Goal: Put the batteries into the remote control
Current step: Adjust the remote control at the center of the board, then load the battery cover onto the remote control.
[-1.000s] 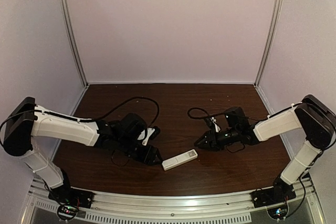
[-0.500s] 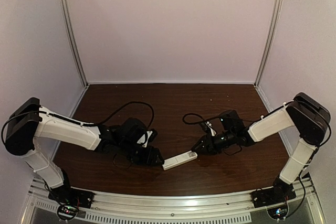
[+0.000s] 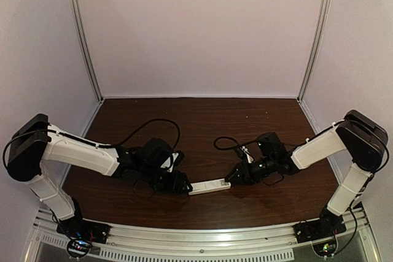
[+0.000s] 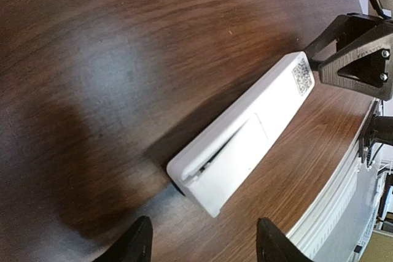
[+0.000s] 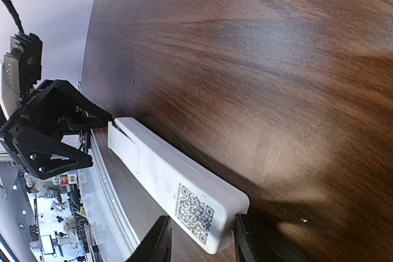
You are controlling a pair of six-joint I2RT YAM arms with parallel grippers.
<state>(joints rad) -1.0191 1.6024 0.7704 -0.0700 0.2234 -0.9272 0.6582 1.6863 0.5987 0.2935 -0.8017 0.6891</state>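
The remote control (image 3: 209, 185) lies back side up on the dark wood table, a QR label at its right end. It also shows in the left wrist view (image 4: 245, 133) and the right wrist view (image 5: 172, 176). Its flat white cover (image 4: 236, 157) sits on the left end, slightly ajar with a dark slit. My left gripper (image 3: 183, 186) is open just short of that end, its fingertips (image 4: 138, 243) wide apart. My right gripper (image 3: 232, 179) has a finger on each side of the QR end (image 5: 199, 243) and holds it. The batteries are out of view.
Black cables (image 3: 153, 121) (image 3: 227, 139) loop over the table behind the left arm and the right arm. The metal front rail (image 3: 202, 237) runs close below the remote. White walls enclose the table on three sides.
My right gripper moved slightly toward the front rail at the remote's right end. The remote turned from slanted to nearly level, and my left gripper stayed just short of its left end.
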